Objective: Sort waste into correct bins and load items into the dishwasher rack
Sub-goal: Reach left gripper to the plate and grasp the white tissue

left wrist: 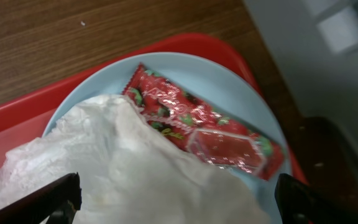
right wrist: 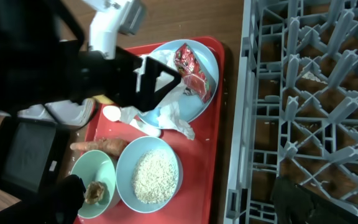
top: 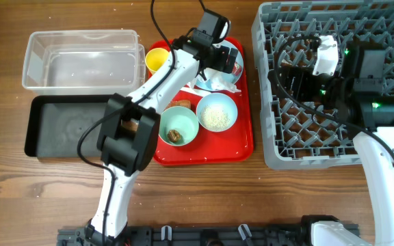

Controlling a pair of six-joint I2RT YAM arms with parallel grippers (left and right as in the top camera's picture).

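My left gripper (top: 214, 60) (left wrist: 179, 200) is open, its jaws either side of a crumpled white napkin (left wrist: 110, 162) on the pale blue plate (left wrist: 222, 87). A red snack wrapper (left wrist: 197, 124) lies beside the napkin on that plate. On the red tray (top: 241, 143) stand a yellow cup (top: 157, 59), a bowl of rice (top: 216, 112), a bowl with a brown lump (top: 178, 127) and an orange-brown stick (top: 180, 104). A white spoon (right wrist: 112, 112) lies by the plate. My right gripper (top: 305, 68) (right wrist: 185, 202) is open and empty over the grey rack (top: 265, 102).
The clear tub (top: 81, 58) and the black tub (top: 67, 126) sit left of the tray, both with nothing in them. The rack fills the right side of the table. The left arm stretches across the tray's left half.
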